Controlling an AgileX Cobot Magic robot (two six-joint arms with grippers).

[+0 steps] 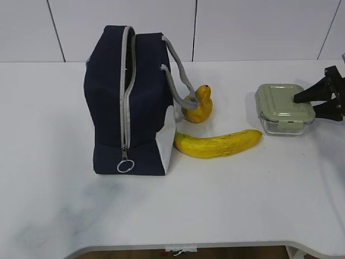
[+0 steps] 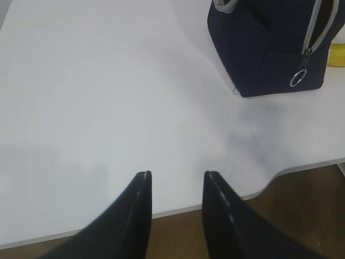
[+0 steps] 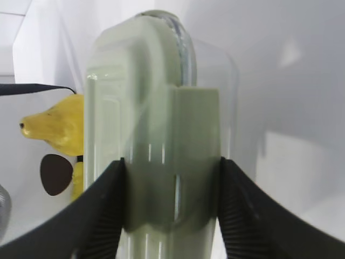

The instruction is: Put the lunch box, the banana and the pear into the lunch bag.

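The navy lunch bag (image 1: 108,97) stands at the left of centre, its grey zipper running down the front face to a metal ring pull (image 1: 125,166) near the table. The pear (image 1: 198,108) sits by the bag's handles. The banana (image 1: 218,144) lies in front of the pear. The lunch box (image 1: 280,102) with its sage-green lid rests on the table at the right. My right gripper (image 1: 305,107) is shut on the lid clip at its right end; in the right wrist view the gripper (image 3: 170,162) presses both sides of the lunch box (image 3: 151,108). My left gripper (image 2: 177,174) is open and empty.
The left wrist view shows the white table's curved front edge (image 2: 269,181) under the fingers, with the bag (image 2: 259,48) far off at the upper right. The pear (image 3: 56,129) shows behind the box in the right wrist view. A white panelled wall (image 1: 242,27) closes the back.
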